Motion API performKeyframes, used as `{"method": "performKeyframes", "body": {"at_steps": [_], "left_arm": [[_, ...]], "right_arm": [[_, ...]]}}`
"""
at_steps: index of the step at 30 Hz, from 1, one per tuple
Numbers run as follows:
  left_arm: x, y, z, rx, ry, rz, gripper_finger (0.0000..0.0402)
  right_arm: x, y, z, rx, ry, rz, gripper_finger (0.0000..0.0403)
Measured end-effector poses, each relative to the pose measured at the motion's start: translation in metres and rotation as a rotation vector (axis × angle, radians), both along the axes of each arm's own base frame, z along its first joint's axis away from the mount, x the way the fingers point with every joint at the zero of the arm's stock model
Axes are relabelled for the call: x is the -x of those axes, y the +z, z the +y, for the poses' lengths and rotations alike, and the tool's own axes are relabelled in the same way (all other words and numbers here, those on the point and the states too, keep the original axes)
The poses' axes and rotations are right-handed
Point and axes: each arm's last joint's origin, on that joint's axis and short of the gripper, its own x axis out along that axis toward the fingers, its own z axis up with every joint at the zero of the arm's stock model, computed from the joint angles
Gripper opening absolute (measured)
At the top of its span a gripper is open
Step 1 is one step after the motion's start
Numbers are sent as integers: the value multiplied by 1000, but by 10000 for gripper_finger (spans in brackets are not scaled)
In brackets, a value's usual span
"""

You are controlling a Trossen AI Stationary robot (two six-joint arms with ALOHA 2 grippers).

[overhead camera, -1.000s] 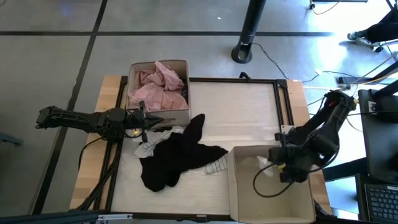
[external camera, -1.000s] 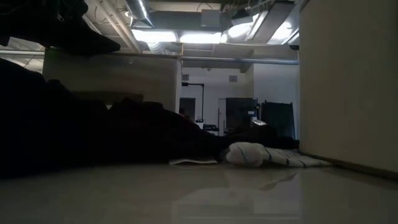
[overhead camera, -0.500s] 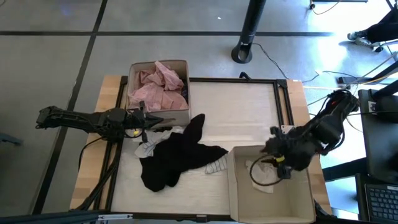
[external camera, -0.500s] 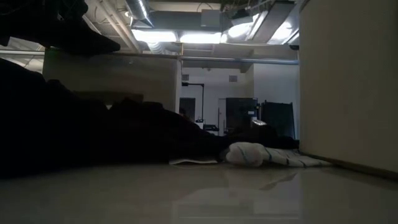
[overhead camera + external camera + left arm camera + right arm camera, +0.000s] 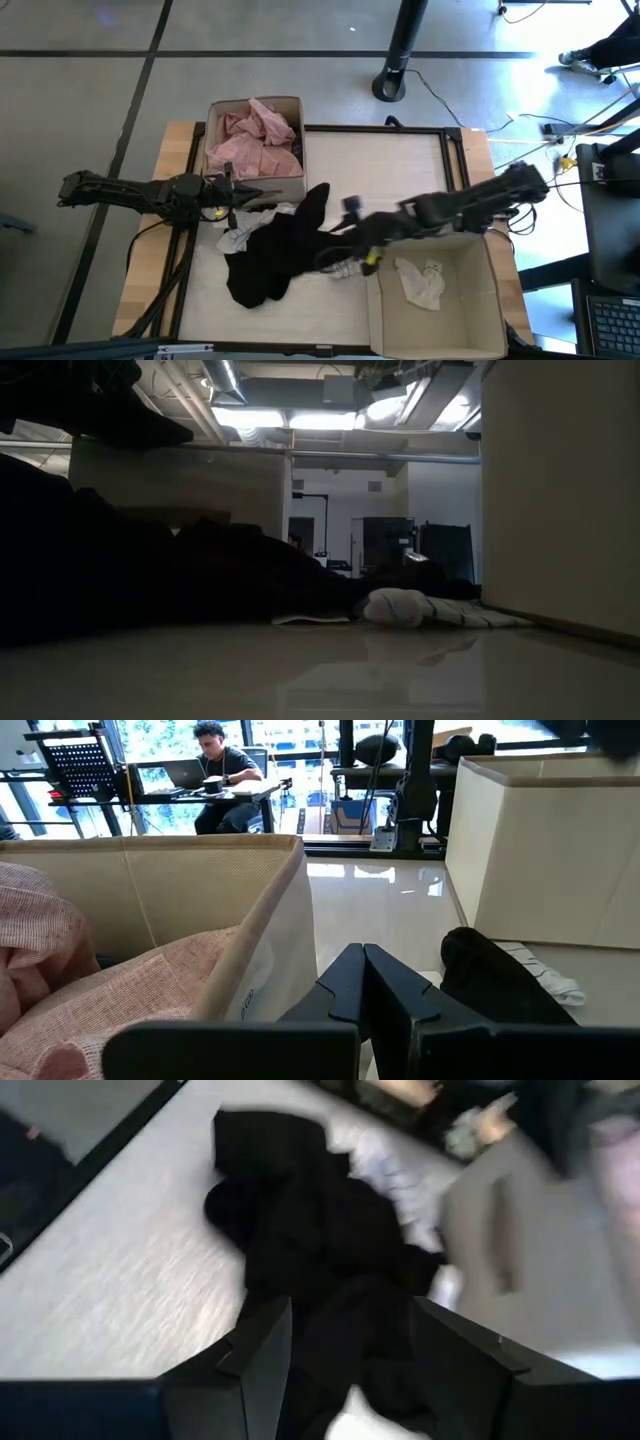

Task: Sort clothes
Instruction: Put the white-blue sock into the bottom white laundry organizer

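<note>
**Right claw swings out of the box to the dark pile**

Right claw (image 5: 352, 250) now reaches across the table (image 5: 400, 180) and hangs over the edge of the black garment (image 5: 275, 255), close to the striped white piece (image 5: 348, 267) beside the near box (image 5: 435, 290). A second ago I had it over that box at the right side; half a second ago it was at the box's rim. From its own wrist camera I see the fingers (image 5: 260, 1360) spread wide with nothing between them, the black garment (image 5: 320, 1230) lying below.

A pale crumpled cloth (image 5: 420, 280) lies inside the near box, uncovered since the arm left.

Left claw (image 5: 240, 195) has not moved in that time: it sits by the front wall of the far box (image 5: 255, 140), its fingers (image 5: 370, 990) pressed together and empty. That box holds the pink clothes (image 5: 255, 135). A small light piece (image 5: 238, 238) peeks out at the left edge of the black heap, which lies where it lay before.

Low down, I only make out dark fabric (image 5: 150, 580) and the striped white piece (image 5: 410, 608) on the tabletop.
</note>
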Motion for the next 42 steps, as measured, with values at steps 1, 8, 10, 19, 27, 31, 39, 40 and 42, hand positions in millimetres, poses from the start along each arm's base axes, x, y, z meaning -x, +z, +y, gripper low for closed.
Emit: {"method": "performKeyframes", "body": {"at_steps": [1,8,10,19,27,31,39,40,42], "left_arm": [[0,0,0,0,0,0,0],[0,0,0,0,0,0,0],[0,0,0,0,0,0,0],[0,-1,0,0,0,7,0],[0,-3,0,-2,1,29,0],[0,-3,0,-2,0,32,0],[1,-4,0,1,1,36,0],[1,-3,0,12,3,33,0],[0,-3,0,66,10,11,0]], "right_arm": [[-9,-10,-1,-9,20,25,204],[-49,-88,6,-49,106,252,204],[-54,-106,9,-59,124,312,204],[-58,-154,16,-95,180,505,204],[-51,-159,25,2,292,533,192],[-52,-167,24,31,293,559,172],[-53,-180,22,115,265,583,124],[-53,-180,22,120,273,582,113],[-53,-180,22,140,296,577,87]]}}
